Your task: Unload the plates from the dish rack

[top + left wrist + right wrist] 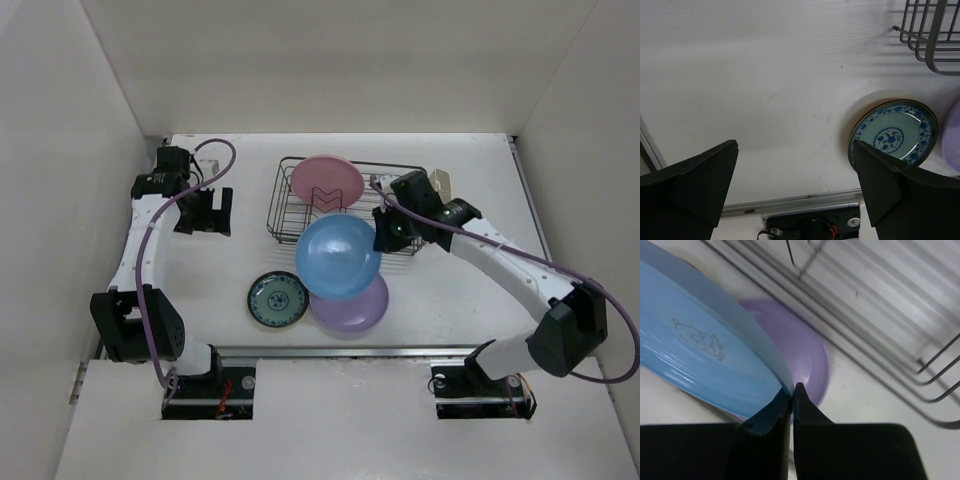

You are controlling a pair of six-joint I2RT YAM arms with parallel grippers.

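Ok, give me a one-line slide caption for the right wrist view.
Right tool pinching the rim of the light blue plate over the lavender plate, dish rack wires behind.

The rack point(277, 205) sits at the middle back of the table point(220, 265). A first plate point(327, 182) leans in its left part. At the rack's front right corner, the right gripper point(383, 232) pinches the rim of a second plate point(338, 256). This plate hangs before the rack, over a third plate point(355, 308) that lies flat on the table. A small plate point(278, 300) lies just left of the third plate. The left gripper point(203, 212) hovers well left of the rack.
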